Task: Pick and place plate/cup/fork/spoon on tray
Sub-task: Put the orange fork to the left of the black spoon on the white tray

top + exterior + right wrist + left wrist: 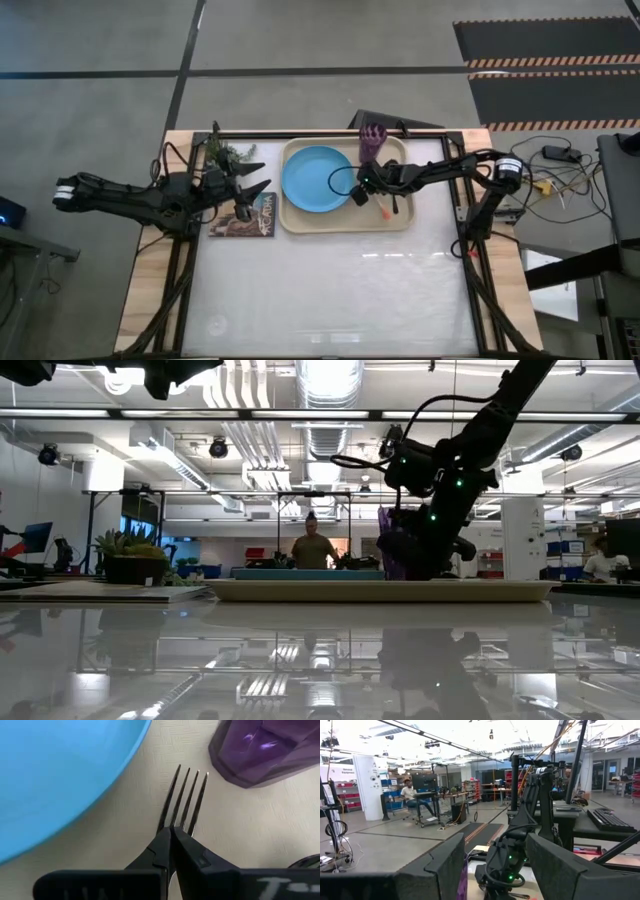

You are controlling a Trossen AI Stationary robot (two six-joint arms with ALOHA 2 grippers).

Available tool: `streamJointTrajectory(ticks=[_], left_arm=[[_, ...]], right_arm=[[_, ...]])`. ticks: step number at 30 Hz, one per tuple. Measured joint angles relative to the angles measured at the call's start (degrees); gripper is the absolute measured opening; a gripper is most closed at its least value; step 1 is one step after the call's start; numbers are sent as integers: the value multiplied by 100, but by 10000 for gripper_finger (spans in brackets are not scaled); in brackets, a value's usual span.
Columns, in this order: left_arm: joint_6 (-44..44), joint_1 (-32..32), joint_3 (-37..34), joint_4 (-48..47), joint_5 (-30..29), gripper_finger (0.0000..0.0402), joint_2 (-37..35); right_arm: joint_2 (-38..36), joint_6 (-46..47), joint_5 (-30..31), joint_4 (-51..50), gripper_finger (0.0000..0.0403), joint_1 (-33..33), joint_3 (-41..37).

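Pinching the fork (184,795) by its neck, the right end effector (171,837) is closed low over the tray (400,220), centre-right of the overhead frame, between plate (316,178) and cup (373,142), probably so it lands clear of both. Left end effector's (262,176) state: part open, empty.

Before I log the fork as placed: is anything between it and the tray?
Nothing visible. The right gripper is shut on the fork, whose tines lie just over bare tray between the plate and the cup.
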Motion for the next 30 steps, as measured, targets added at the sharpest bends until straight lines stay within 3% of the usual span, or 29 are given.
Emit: streamJointTrajectory(ticks=[9,15,30], left_arm=[[-1,0,0,1,1,196,-3],[-3,0,-2,-2,1,196,-4],[-3,-2,-2,0,1,196,-4]], right_arm=[[-314,118,-109,-319,11,0,-28],[-371,213,205,-634,11,-4,-32],[-347,173,209,-517,11,-4,48]])
